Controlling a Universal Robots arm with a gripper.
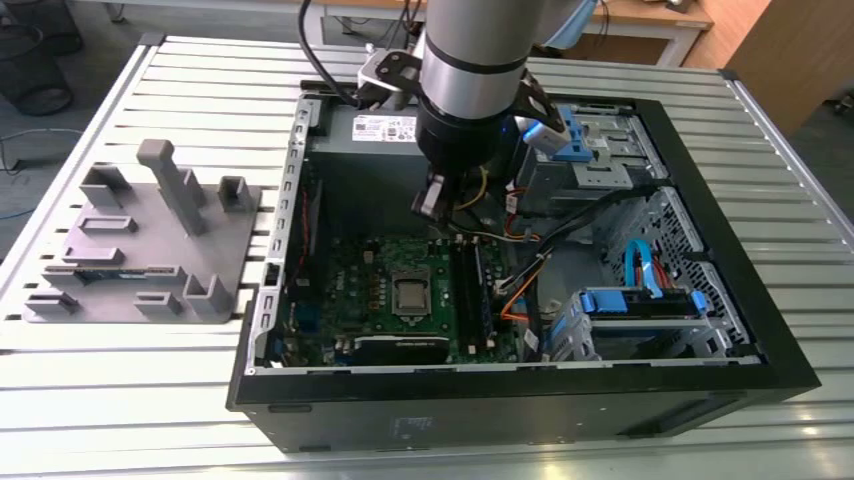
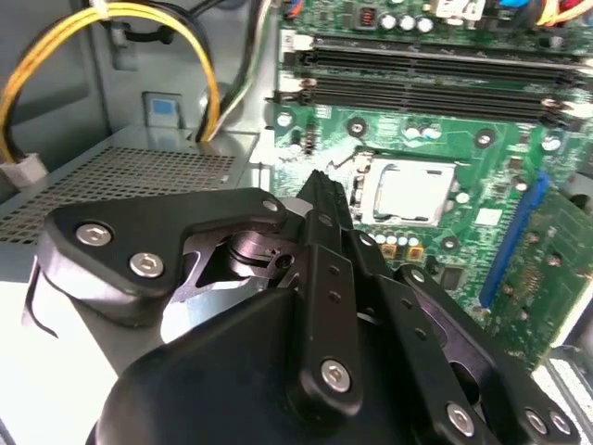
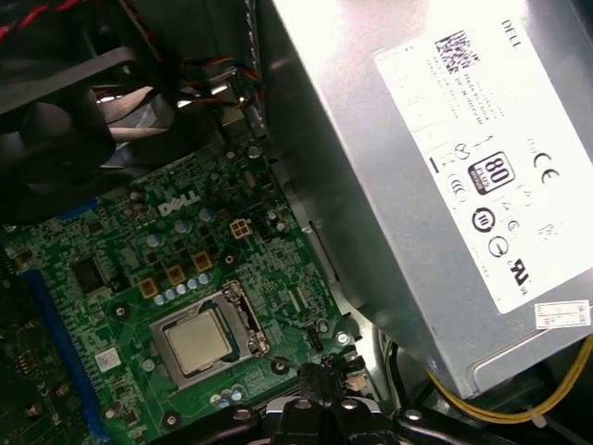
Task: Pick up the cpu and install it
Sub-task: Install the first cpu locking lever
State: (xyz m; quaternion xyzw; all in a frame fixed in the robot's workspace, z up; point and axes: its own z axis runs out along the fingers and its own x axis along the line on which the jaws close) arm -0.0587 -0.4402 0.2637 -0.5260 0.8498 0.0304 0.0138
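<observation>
The cpu (image 1: 411,293) lies flat in its socket on the green motherboard (image 1: 360,290) inside the open computer case. Its silver top shows in both wrist views (image 2: 408,193) (image 3: 197,339), framed by the socket's metal bracket. My gripper (image 1: 430,205) hangs from the arm above the board, up and toward the power supply from the socket. Its black fingertips (image 2: 317,181) (image 3: 326,375) sit pressed together with nothing between them. The tips are clear of the cpu and touch nothing.
A silver power supply (image 3: 445,167) stands close beside the gripper, with yellow cables (image 2: 111,19) running from it. Black memory slots (image 2: 426,74) run along one side of the socket. Blue-latched drive bays (image 1: 641,300) fill the case's right. A grey parts fixture (image 1: 147,240) stands on the slatted table, left.
</observation>
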